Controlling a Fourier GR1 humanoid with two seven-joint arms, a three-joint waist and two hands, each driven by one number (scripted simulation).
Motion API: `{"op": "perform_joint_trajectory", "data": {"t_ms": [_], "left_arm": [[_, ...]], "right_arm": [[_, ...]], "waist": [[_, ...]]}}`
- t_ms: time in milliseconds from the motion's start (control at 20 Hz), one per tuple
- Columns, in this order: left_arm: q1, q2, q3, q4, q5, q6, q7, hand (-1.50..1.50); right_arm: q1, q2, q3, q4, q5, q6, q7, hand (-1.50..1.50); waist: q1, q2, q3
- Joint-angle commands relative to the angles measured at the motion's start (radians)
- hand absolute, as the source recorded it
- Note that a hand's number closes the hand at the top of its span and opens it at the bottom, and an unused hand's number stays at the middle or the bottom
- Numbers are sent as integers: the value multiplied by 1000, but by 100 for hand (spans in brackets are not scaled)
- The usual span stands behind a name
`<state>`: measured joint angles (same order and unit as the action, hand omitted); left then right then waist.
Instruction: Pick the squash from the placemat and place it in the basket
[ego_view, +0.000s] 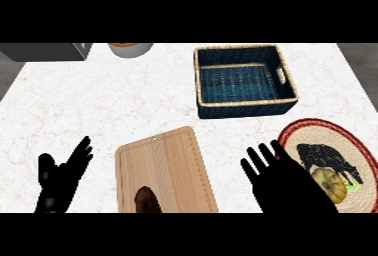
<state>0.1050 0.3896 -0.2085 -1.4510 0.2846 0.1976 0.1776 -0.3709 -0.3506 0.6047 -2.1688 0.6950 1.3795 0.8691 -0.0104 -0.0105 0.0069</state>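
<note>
A yellowish squash (332, 183) lies on the round woven placemat (354, 145) with a red rim and a black animal figure, at the lower right. My right hand (288, 185) is open, fingers straight, just left of the squash and partly over the placemat's left edge. The dark blue woven basket (245, 106) with a tan rim stands beyond it, at the upper right, with nothing inside. My left hand (59, 182) rests open at the lower left, fingers up.
A wooden cutting board (164, 165) lies between my hands, with a dark brown object (148, 200) at its near end. A grey appliance (48, 51) and a bowl (131, 49) stand at the counter's far edge.
</note>
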Motion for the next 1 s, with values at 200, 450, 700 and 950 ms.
{"op": "perform_joint_trajectory", "data": {"t_ms": [200,450,700,950], "left_arm": [[72,-13,-24,17,-33,-13,23,0],[-14,-3,41,110,13,-86,20,0],[32,-33,11,39,-24,-48,44,0],[47,-34,22,31,-41,-47,40,0]], "right_arm": [[75,-158,99,16,78,-84,-26,-150],[127,-265,129,25,113,-186,-89,-150],[74,-327,141,132,159,-316,-201,-150],[115,-415,157,160,223,-445,-310,-150]], "waist": [[18,11,-5],[9,13,-6],[23,13,-5],[17,12,-5]]}}
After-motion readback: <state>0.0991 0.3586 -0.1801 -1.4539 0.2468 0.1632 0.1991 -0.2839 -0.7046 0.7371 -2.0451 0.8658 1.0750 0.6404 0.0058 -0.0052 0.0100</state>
